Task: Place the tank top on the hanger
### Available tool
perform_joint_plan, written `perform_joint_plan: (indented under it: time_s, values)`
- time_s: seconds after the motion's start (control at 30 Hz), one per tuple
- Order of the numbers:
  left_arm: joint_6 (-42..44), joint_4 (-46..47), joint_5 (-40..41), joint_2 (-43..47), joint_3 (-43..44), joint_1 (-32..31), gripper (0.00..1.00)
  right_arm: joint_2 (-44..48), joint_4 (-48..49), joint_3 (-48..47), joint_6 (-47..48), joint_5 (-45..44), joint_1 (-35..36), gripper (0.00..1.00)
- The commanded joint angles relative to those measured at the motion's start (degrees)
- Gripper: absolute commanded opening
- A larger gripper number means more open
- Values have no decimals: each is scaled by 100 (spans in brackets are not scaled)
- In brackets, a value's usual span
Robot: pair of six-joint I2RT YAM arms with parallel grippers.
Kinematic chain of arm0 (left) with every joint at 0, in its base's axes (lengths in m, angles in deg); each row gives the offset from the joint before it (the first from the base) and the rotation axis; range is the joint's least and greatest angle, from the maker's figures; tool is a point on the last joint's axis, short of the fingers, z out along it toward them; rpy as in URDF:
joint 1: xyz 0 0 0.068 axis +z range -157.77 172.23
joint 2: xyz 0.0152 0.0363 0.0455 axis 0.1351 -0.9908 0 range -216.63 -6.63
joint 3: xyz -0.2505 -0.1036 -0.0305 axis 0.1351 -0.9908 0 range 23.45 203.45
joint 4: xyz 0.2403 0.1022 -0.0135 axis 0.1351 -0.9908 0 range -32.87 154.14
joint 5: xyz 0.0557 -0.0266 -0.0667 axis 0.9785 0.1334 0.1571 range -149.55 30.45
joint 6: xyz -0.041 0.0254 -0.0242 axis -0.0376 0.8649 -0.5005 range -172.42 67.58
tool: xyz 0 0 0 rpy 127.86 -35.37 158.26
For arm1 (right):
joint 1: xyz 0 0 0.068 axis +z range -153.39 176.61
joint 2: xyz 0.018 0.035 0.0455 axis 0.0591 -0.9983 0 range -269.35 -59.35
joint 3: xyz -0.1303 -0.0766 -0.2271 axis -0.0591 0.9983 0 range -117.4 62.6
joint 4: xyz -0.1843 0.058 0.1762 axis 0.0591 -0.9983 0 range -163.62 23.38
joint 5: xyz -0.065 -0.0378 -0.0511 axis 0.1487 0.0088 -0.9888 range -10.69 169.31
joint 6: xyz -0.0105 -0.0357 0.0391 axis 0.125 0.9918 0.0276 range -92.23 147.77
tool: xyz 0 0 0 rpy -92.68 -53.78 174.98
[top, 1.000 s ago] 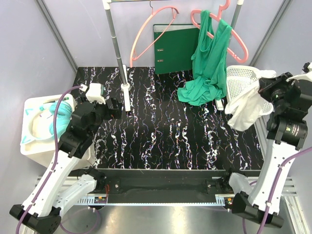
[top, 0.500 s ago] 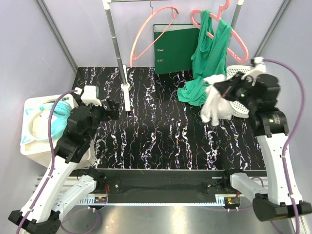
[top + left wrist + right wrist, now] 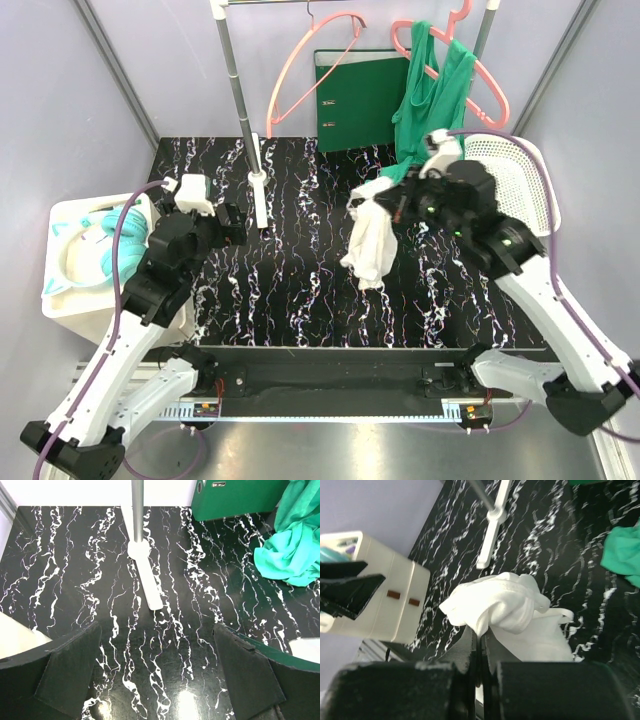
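Note:
The white tank top [image 3: 369,243] hangs bunched from my right gripper [image 3: 388,206] above the middle of the black marbled table. In the right wrist view the jaws of the right gripper [image 3: 481,632] are shut on a fold of the tank top [image 3: 512,605], and the rest drapes to the right. The hanger [image 3: 270,112], thin and light pink, hangs from the rail at the back, left of centre and apart from the garment. My left gripper [image 3: 235,222] is open over the table's left side. In the left wrist view the left gripper [image 3: 156,630] has only bare tabletop between its fingers.
A thicker salmon hanger carrying green cloth [image 3: 432,115] hangs at the back right, its cloth pooling on the table. Behind stands a green binder [image 3: 358,95]. A white mesh basket [image 3: 522,178] is at the right, a white bin [image 3: 70,290] at the left. The rack pole's foot [image 3: 260,198] rests on the table.
My right arm has swung left from the mesh basket to the table's middle, carrying the white tank top with it. The left arm has barely moved.

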Motion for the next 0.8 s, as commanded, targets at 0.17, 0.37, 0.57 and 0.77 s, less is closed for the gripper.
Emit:
perform_joint_plan:
  time_s: [0.17, 0.37, 0.57, 0.77]
  values:
    - [119, 257, 179, -127, -11, -5, 99, -1285, 819, -384, 102, -351, 1226, 0]
    - [49, 257, 337, -311, 7, -14, 99, -1322, 864, 63, 189, -789, 1244, 9]
    - [23, 266, 302, -443, -2, -14, 99, -1347, 355, 897, 261, -1950, 1218, 87]
    - [-572, -68, -93, -899, 270, -101, 99, -1593, 283, 1522, -161, -1801, 1218, 95]
